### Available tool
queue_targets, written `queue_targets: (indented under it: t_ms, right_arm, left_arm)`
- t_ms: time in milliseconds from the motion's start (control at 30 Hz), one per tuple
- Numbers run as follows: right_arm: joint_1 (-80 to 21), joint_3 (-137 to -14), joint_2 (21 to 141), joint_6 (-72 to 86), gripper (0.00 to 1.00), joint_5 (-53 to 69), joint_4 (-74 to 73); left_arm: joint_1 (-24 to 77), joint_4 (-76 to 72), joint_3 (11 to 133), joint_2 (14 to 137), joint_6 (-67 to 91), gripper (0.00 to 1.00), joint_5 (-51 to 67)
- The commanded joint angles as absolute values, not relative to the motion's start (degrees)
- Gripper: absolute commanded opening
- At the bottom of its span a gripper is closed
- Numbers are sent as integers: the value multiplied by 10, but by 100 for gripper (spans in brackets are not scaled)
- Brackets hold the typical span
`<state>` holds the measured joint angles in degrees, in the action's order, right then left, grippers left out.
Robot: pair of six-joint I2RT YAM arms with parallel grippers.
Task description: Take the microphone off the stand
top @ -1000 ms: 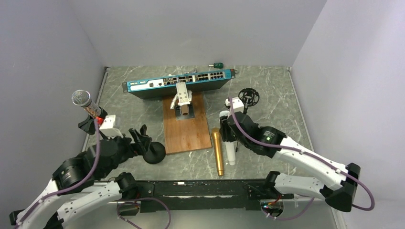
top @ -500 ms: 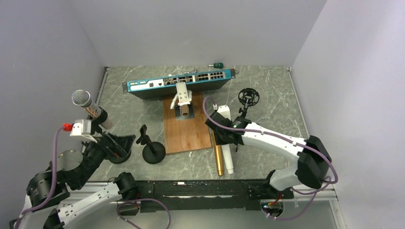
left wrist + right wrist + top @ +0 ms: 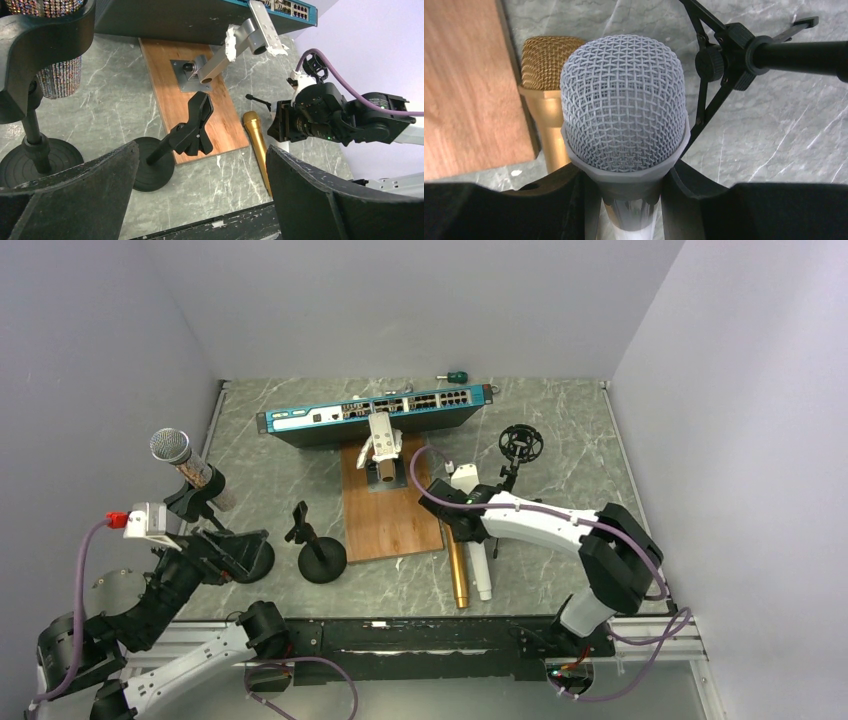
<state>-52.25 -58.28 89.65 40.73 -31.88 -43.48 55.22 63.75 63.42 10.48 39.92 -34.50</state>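
**mic_guy:** so what were the hands up to?

**benchbot:** the left hand [image 3: 238,543] was spread about as wide as it goes, with nothing in it. It hung high by the round foot of the stand [image 3: 30,125] on the left side of the counter [image 3: 560,440]. In the wrist view the stand sat just outside the hand's left finger, not between the two. The sparkly microphone [image 3: 180,455] was clipped in up top, tilted, with its head toward the left wall.

**mic_guy:** and the right one?

**benchbot:** the right hand [image 3: 468,525] was clenched on the white microphone [image 3: 624,100], a finger on each side of the neck just under the mesh head. That one was tilted, with its head up off the counter, right alongside the gold microphone [image 3: 457,565], just off the edge of the wooden board [image 3: 395,520].

**mic_guy:** anything different from a second before?

**benchbot:** yeah, mostly the right arm. A second earlier the left hand was over by the empty clip stand [image 3: 318,555] in the middle. It had swung back left to the sparkly microphone's stand, wide open the whole way. The right arm folded in, and its hand came down toward the counter with the same grip. The white microphone came down with it.
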Motion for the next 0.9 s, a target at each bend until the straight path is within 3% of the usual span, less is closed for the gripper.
queue_targets:
  t_ms: [0,500,867]
  right_arm:
    - [-511,-601,921,405,22,-363,-406]
    - [-505,-598,945,390,62,-364,-381]
    - [-513,-605,889,369,72,-353,-388]
  left_arm:
    - [555,645,653,113,399,98,-340]
    - [555,662,707,140,381,98,-333]
    - [555,695,824,192,296,99,-368]
